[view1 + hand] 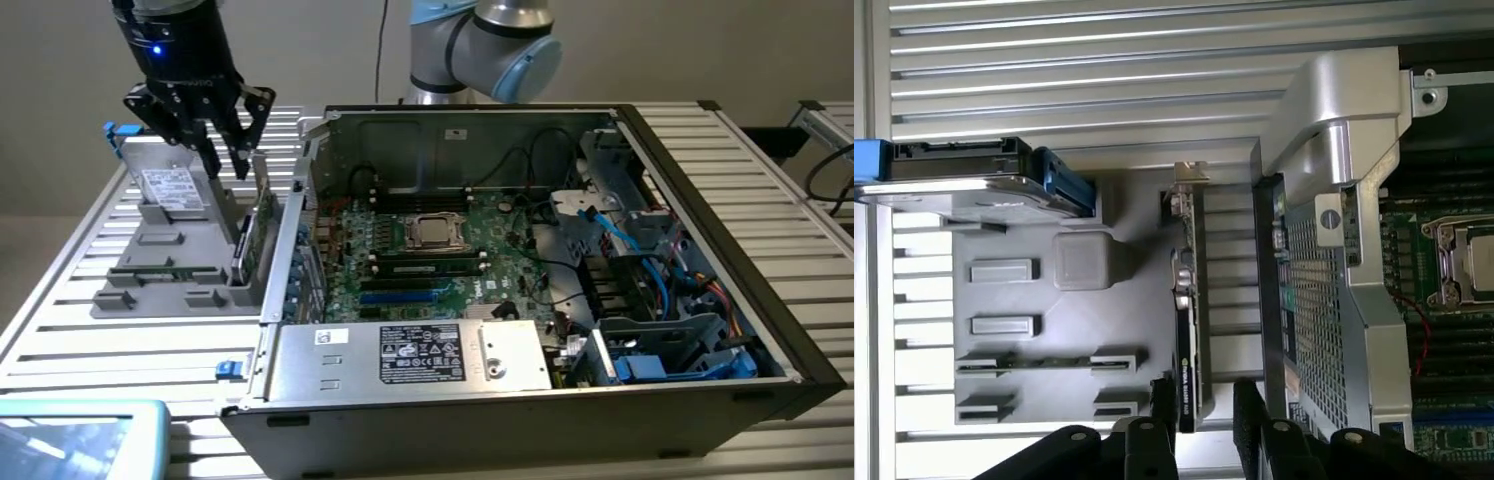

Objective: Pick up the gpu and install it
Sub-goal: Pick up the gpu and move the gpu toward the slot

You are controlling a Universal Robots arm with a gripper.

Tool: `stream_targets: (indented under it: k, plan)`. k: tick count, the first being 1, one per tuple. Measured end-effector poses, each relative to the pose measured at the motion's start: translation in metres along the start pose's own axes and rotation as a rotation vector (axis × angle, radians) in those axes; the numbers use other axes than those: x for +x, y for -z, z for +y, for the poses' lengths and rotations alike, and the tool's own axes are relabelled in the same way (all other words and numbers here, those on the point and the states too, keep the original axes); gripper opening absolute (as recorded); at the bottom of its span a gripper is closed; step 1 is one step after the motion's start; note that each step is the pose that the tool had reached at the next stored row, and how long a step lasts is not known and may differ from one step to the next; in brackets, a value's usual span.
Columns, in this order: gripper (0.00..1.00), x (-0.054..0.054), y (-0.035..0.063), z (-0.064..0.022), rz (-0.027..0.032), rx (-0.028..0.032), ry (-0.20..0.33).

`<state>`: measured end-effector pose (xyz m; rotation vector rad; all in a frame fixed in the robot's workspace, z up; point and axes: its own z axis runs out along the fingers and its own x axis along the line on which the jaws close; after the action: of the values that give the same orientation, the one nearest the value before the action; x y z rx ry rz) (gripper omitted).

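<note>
Pincer (224,165) hangs with its fingers apart, gripping nothing, above one end of the gpu (243,250). The gpu stands on edge in the grey tray (114,300), just beside the computer case (534,440). Its long axis runs parallel to the case's near side wall.

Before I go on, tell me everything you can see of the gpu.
The gpu is a thin black card with a grey metal bracket at one end and a small label on its upper edge. It stands on its long edge in a slot of the grey holder, beside the computer case with a gap between, not installed. The open gripper hangs just above it, not gripping.
</note>
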<state>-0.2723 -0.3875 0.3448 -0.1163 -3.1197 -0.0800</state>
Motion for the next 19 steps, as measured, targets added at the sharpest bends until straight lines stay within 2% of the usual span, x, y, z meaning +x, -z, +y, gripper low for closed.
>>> stream_targets:
  k: [5, 10, 12, 13, 16, 19]
  plan:
    - [0.38, 0.002, -0.0093, 0.0016, 0.0000, 0.0000, -0.002]
    - [0.40, 0.013, -0.0186, 0.0015, -0.0002, -0.0001, -0.002]
    - [0.40, 0.013, -0.0223, 0.0012, -0.0001, 0.0000, -0.002]
    - [0.46, 0.013, -0.0241, 0.0011, -0.0001, -0.0001, -0.002]
    - [0.46, 0.013, -0.0295, 0.0009, 0.0001, -0.0001, 0.002]
    - [0.46, 0.013, -0.0346, 0.0007, 0.0017, 0.0006, 0.033]
